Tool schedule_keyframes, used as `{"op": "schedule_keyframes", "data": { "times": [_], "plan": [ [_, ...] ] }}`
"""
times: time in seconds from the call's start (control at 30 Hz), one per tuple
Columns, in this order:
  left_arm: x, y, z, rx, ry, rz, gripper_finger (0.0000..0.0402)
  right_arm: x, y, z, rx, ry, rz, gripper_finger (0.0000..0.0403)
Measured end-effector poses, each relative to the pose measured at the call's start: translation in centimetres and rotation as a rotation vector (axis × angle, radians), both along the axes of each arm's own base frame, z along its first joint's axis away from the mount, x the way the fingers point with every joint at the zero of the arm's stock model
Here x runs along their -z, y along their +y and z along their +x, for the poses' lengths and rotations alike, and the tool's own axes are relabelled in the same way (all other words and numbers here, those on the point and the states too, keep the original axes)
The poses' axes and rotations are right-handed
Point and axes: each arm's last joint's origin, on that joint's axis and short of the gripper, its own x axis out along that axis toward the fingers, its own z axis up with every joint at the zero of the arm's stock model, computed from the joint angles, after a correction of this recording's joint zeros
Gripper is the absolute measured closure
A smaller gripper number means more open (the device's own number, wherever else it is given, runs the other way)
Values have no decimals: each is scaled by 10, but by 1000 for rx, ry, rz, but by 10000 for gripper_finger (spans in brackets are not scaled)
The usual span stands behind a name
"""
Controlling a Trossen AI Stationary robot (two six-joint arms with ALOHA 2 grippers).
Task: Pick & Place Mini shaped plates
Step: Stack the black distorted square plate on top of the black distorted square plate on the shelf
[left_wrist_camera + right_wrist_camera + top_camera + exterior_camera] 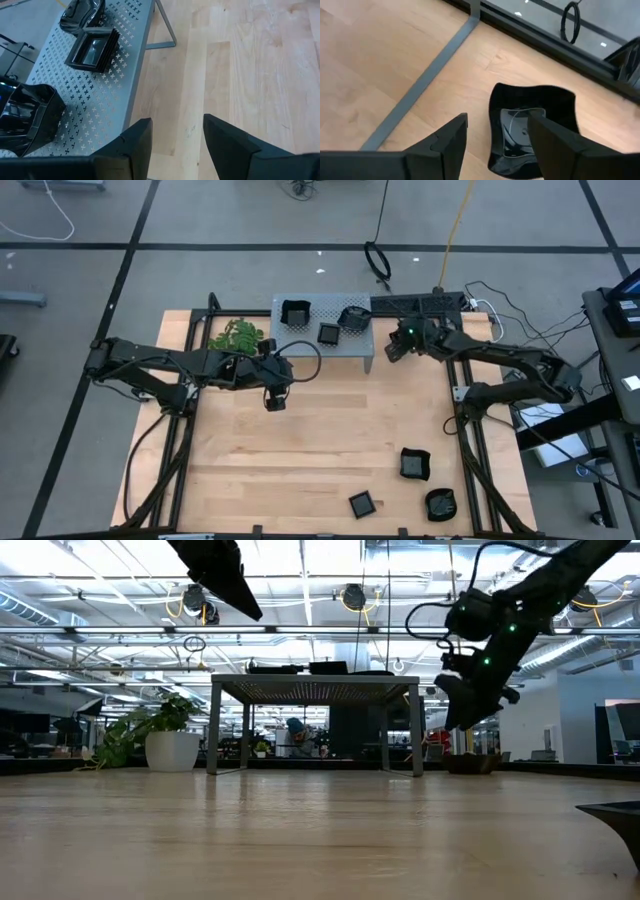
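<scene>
Three mini shaped plates point(328, 334) sat on top of the grey perforated stand point(350, 344), and three more point(415, 464) lay on the bare wood well in front of the stand, towards its right. A seventh dish point(520, 125) lay on the table just right of the stand, directly below the right gripper point(397, 350). That gripper's fingers were open above the dish without visibly pinching it. The left gripper point(177, 125) hovered over the wood just in front of the stand, jaws spread and empty. By my judgement the job was roughly half done, with at least three dishes left to move. From above, the right arm hid the seventh dish. The low camera saw the stand's load only as dark shapes along its top edge.
</scene>
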Motion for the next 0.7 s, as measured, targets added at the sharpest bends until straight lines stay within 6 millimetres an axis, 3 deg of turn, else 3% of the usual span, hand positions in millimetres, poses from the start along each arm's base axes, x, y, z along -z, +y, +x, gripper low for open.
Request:
{"op": "schedule_keyframes", "data": {
  "times": [0.7],
  "plan": [
    [-1, 0, 1, 8, -17, 9, 220, 51, -24, 12, 49, 101, 2, 204]
  ]
}}
